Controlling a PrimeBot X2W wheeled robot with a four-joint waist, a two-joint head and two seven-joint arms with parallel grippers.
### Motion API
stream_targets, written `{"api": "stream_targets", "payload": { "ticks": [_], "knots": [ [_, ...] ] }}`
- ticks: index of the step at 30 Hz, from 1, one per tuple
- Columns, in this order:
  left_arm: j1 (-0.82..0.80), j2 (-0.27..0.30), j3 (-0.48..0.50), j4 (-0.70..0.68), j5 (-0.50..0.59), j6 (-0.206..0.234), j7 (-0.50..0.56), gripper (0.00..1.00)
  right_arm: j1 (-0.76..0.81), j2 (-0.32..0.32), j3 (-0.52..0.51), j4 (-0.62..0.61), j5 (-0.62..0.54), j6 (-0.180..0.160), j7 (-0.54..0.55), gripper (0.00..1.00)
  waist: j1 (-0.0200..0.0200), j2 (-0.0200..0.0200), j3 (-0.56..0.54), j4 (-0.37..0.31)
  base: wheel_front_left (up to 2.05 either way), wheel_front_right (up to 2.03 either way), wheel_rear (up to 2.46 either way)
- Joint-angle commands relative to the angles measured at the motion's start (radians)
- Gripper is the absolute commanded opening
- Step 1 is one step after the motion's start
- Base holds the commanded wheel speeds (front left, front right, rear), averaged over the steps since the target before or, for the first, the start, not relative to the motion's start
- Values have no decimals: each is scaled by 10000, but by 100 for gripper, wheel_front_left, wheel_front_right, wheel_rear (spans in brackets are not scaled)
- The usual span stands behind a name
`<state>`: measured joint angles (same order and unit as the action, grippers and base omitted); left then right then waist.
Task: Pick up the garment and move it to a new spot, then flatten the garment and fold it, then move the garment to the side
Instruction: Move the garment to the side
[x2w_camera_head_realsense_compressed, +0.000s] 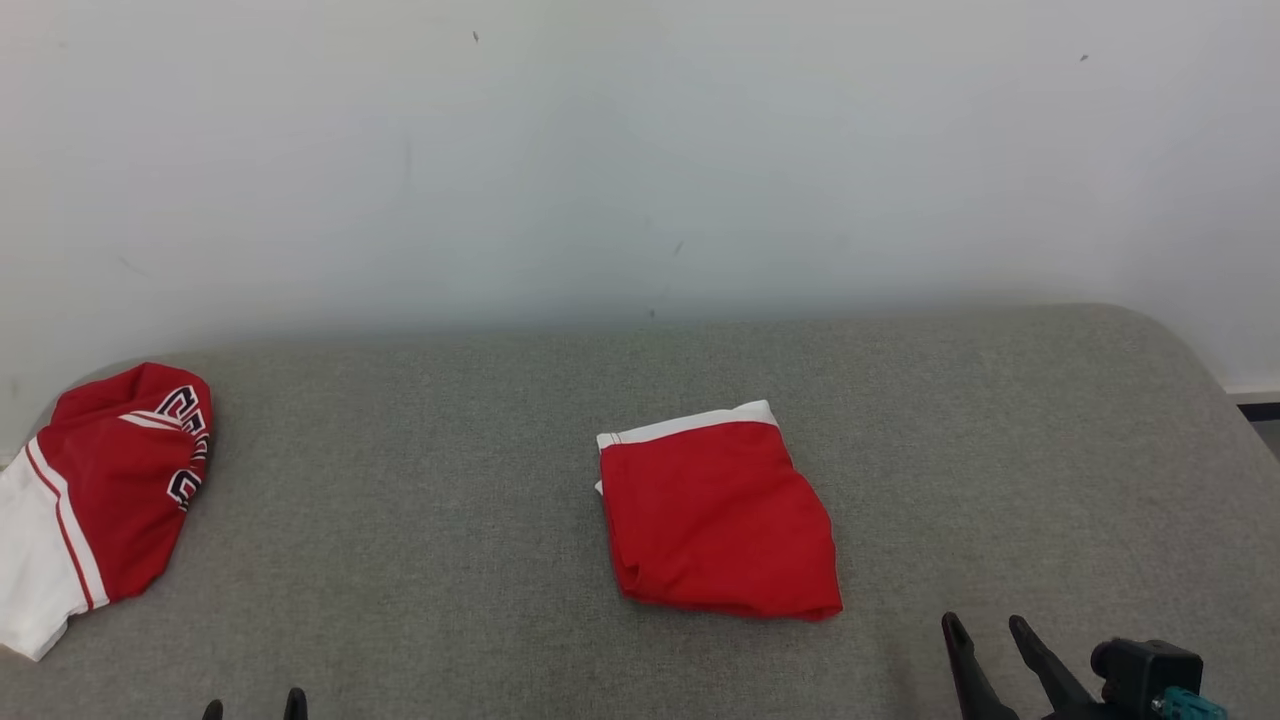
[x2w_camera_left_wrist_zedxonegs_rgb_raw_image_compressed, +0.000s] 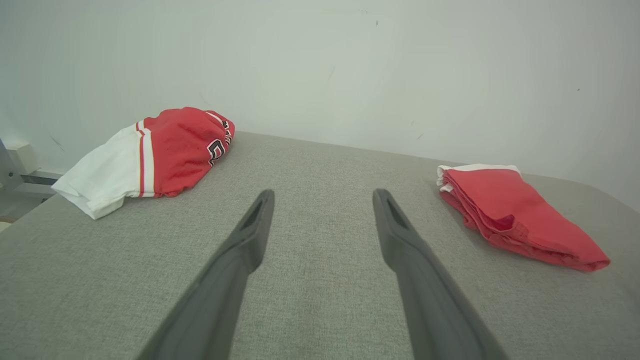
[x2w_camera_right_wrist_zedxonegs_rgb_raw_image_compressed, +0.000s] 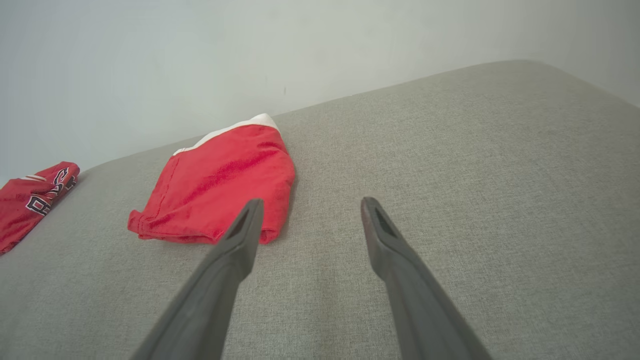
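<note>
A red garment with a white waistband (x2w_camera_head_realsense_compressed: 715, 520) lies folded into a compact rectangle in the middle of the grey padded surface (x2w_camera_head_realsense_compressed: 450, 560). The left wrist view has the folded garment (x2w_camera_left_wrist_zedxonegs_rgb_raw_image_compressed: 515, 215) at the right, and the right wrist view has it (x2w_camera_right_wrist_zedxonegs_rgb_raw_image_compressed: 220, 190) left of centre. My right gripper (x2w_camera_head_realsense_compressed: 990, 632) stands open at the lower right, a little to the right of the garment's near corner, holding nothing. My left gripper (x2w_camera_head_realsense_compressed: 254, 706) peeks over the bottom edge at the lower left, open and empty, far from the garment. Both hover over bare fabric.
A second garment, red and white with dark lettering (x2w_camera_head_realsense_compressed: 95, 500), lies bunched at the far left edge of the surface, also visible in the left wrist view (x2w_camera_left_wrist_zedxonegs_rgb_raw_image_compressed: 150, 155). A pale wall (x2w_camera_head_realsense_compressed: 640, 150) rises right behind the surface. The surface's right corner is rounded.
</note>
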<state>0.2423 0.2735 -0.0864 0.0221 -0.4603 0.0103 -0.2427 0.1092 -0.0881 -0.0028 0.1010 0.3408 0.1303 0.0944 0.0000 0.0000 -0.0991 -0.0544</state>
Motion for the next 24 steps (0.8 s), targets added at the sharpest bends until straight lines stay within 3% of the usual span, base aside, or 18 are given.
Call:
{"api": "stream_targets", "payload": {
  "ticks": [1, 7, 11, 17, 24],
  "knots": [
    [47, 60, -1, -65, 89, 77, 63, 100, 18, -2, 6, -40, -38, 12, 180, 100, 0, 0, 29, 62, 0, 0, 0],
    [115, 273, -39, -385, 156, 198, 523, 100, -882, -223, -42, -7, -61, 12, 2175, 100, 0, 0, 155, 211, 0, 0, 0],
    [69, 481, -183, -641, 164, 12, 742, 100, -1981, -226, -382, 239, 82, 12, 3987, 100, 0, 0, 308, 386, 0, 0, 0],
    [-124, 492, -399, -734, 91, -96, 921, 100, -4070, 65, -1357, 1646, -172, 12, 6441, 100, 0, 0, 753, 906, 0, 0, 0],
    [-508, 431, -704, -846, 222, -195, 900, 100, -5797, 277, -2367, 2993, -1128, 12, 7146, 100, 0, 0, 1423, 1482, 0, 0, 0]
  ]
}}
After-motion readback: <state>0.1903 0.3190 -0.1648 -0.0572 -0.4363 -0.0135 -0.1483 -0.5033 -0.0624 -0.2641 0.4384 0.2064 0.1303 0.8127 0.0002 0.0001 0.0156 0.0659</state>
